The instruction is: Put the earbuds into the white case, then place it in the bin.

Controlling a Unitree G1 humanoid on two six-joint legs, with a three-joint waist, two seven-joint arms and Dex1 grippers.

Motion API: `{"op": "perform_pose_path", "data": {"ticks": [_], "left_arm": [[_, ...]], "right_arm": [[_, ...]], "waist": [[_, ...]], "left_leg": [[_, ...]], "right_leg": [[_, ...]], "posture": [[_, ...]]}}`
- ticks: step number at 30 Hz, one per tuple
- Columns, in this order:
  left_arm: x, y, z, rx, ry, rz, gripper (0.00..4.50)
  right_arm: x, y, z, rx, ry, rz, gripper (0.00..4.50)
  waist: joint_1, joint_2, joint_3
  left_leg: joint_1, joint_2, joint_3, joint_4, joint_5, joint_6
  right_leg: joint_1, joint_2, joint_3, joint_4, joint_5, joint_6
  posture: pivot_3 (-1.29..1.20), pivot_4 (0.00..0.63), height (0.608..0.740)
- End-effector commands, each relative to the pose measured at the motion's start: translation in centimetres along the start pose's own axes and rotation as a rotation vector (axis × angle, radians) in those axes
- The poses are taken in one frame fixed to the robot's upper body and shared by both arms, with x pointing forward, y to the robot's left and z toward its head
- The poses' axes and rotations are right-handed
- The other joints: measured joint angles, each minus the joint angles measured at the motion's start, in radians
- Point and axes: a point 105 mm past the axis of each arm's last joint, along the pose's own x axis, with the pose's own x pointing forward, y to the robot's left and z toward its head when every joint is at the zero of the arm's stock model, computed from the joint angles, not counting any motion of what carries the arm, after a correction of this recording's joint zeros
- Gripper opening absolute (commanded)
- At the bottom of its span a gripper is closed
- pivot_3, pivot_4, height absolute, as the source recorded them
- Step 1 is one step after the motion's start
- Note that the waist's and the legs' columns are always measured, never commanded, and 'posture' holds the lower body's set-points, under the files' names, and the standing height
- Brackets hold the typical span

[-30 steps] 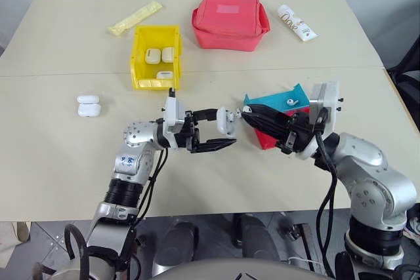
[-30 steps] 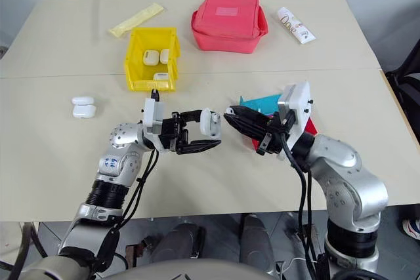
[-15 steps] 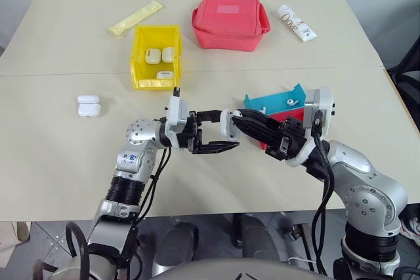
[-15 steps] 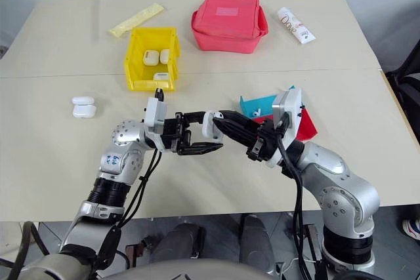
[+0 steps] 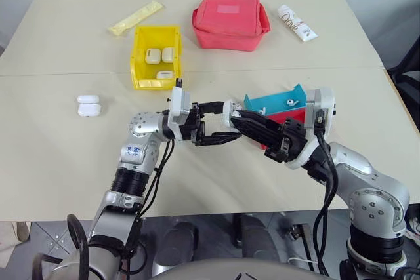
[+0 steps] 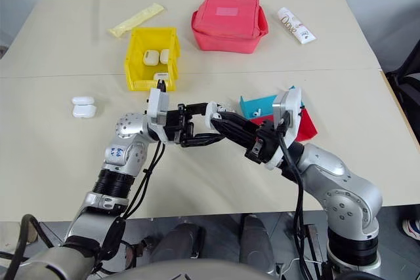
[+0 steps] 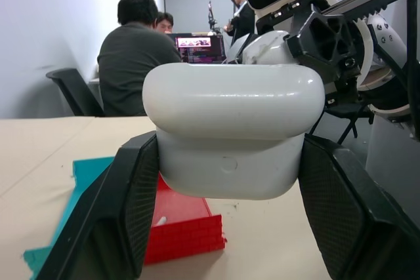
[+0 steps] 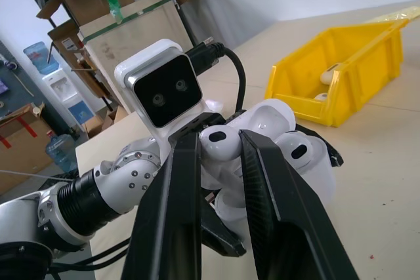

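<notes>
My left gripper (image 5: 230, 121) is shut on the white case (image 7: 233, 106), held above the table's middle with its lid flipped open (image 8: 266, 115). My right gripper (image 5: 237, 117) reaches in from the right, shut on one of the earbuds (image 8: 218, 145), and its fingertips are right at the case's open top. A second earbud (image 8: 296, 152) sits in the case. Another earbud (image 5: 289, 101) lies in the blue tray (image 5: 269, 103). The yellow bin (image 5: 138, 57) stands behind my left arm, with three white cases inside it.
A red tray (image 5: 292, 117) lies under the blue one, behind my right gripper. A separate white case (image 5: 88, 105) lies open at the left. At the back are a red pouch (image 5: 230, 20), a yellow packet (image 5: 135, 18) and a white tube (image 5: 296, 22).
My right wrist has rolled and its fingertips have closed the gap to the case. My left gripper has kept its grip and stayed about where it was.
</notes>
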Motion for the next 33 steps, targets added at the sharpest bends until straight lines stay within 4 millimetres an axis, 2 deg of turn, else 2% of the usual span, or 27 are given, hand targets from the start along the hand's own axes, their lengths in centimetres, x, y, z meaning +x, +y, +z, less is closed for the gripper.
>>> {"op": "perform_pose_path", "data": {"ticks": [1, 12, 21, 33], "left_arm": [[0.4, 0.3, 0.7, 0.038, -0.015, -0.009, 2.79], [1.0, -0.2, 1.4, 0.053, -0.045, -0.038, 2.79], [0.1, 0.2, 1.6, 0.070, -0.030, -0.011, 2.79], [-0.4, 0.2, 1.5, 0.089, -0.021, 0.014, 2.79]], "right_arm": [[-0.2, 0.7, 0.6, -0.013, -0.023, 0.020, 0.49], [-0.3, -0.3, -1.0, 0.035, -0.017, -0.021, 0.49], [-2.1, -2.3, -2.2, 0.036, 0.017, -0.104, 0.49], [-2.8, -3.3, -2.8, 0.053, 0.062, -0.140, 0.49]], "waist": [[0.000, 0.000, 0.000], [0.000, 0.000, 0.000], [0.000, 0.000, 0.000], [0.001, 0.000, 0.000]], "left_leg": [[0.000, 0.000, 0.000, 0.000, 0.000, 0.000], [0.000, 0.000, 0.000, 0.000, 0.000, 0.000], [0.000, 0.000, 0.000, 0.000, 0.000, 0.000], [0.000, 0.000, 0.000, 0.000, 0.000, 0.000]], "right_leg": [[0.000, 0.000, 0.000, 0.000, 0.000, 0.000], [0.000, 0.000, 0.000, 0.000, 0.000, 0.000], [0.000, 0.000, 0.000, 0.000, 0.000, 0.000], [0.000, 0.000, 0.000, -0.001, 0.000, 0.000]], "posture": [[0.00, 0.150, 0.740], [0.00, 0.150, 0.740], [0.00, 0.150, 0.740], [0.00, 0.150, 0.740]]}}
